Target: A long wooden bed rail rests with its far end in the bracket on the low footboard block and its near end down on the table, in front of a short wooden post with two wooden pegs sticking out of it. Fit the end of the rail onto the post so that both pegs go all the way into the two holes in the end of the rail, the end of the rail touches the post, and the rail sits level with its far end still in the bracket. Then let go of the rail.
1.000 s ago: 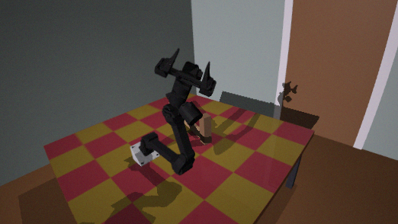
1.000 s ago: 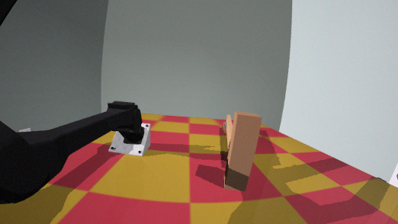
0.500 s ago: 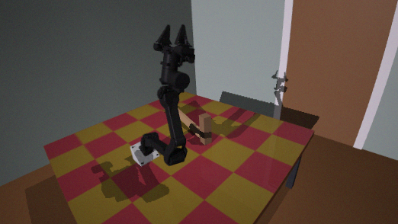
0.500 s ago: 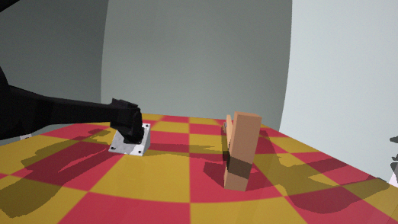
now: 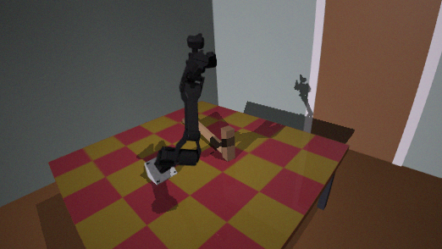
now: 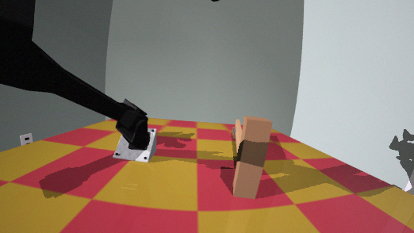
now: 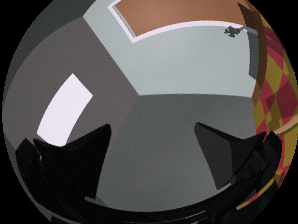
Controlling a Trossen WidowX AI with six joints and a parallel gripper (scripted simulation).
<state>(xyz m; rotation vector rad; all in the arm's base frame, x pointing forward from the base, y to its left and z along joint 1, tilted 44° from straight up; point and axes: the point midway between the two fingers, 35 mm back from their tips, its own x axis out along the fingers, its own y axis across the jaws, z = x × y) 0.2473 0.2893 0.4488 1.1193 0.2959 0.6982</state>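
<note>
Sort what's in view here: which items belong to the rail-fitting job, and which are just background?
Job items:
- wooden rail, lying at a slant behind the post
- short post
- gripper, open and empty, raised high above the table

Background:
- checkered table
- arm's grey base plate
- wall outlet
- brown door panel

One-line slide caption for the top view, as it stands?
Arm raised high over the checkered table, claw open and empty, rail not yet joined to the post.
</note>
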